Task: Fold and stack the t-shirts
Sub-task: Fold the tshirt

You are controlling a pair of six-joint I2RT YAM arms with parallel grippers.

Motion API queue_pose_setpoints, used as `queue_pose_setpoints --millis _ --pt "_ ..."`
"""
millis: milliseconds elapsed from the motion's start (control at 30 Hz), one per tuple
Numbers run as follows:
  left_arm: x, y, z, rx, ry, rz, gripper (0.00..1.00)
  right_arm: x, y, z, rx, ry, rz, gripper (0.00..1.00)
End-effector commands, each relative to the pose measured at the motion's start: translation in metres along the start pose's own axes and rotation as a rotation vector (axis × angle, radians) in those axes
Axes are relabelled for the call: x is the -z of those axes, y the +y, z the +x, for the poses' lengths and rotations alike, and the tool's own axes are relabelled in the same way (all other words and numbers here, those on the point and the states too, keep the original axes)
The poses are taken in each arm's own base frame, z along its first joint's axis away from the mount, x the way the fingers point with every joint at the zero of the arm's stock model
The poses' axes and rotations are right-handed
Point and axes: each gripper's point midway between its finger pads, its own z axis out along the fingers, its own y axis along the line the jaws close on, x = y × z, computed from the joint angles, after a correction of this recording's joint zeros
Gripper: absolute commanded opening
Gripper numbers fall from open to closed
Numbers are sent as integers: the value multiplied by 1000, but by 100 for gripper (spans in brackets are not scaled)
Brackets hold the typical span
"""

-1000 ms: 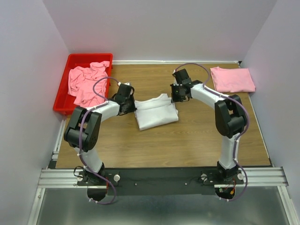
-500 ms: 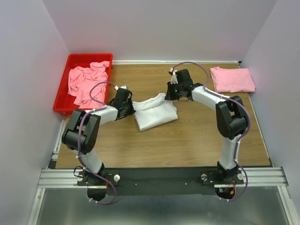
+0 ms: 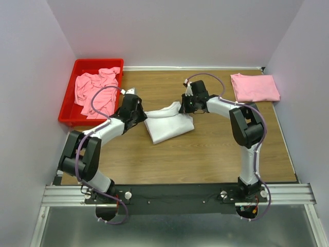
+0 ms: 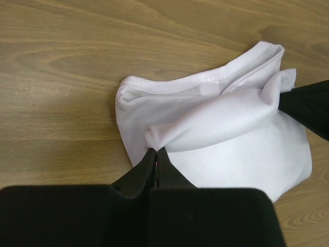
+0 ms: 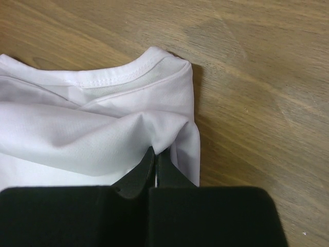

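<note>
A white t-shirt [image 3: 168, 125] lies partly folded in the middle of the table. My left gripper [image 3: 141, 114] is shut on its left edge; in the left wrist view the gripper [image 4: 156, 150] pinches a raised fold of white cloth [image 4: 221, 121]. My right gripper [image 3: 183, 107] is shut on the shirt's right edge near the collar; in the right wrist view the gripper [image 5: 156, 151] pinches the cloth [image 5: 87, 139]. Both hold the top layer lifted a little above the shirt.
A red bin [image 3: 77, 67] at the back left holds crumpled pink t-shirts [image 3: 95, 87]. A folded pink t-shirt [image 3: 254, 87] lies at the back right. Bare wooden table [image 3: 205, 154] lies in front of the white shirt.
The left gripper has moved up, and the right gripper has moved a little inward and slightly down. The white shirt has bunched slightly.
</note>
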Motion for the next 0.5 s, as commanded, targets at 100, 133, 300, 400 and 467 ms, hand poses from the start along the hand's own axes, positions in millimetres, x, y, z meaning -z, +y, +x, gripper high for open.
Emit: queue_pose_setpoints --millis 100,133,300,400,467 --pt "-9 31 19 45 25 -120 0 4 -16 0 -13 -14 89 15" --pt "-11 34 22 48 32 -127 1 6 -15 -2 -12 -19 86 18" --pt "-11 32 23 68 38 -123 33 33 7 -32 21 -90 29 36" --pt "1 20 1 63 -26 -89 53 50 22 -47 35 -127 -10 45" --pt "14 14 -12 60 -61 -81 62 64 34 -58 49 -154 -51 49"
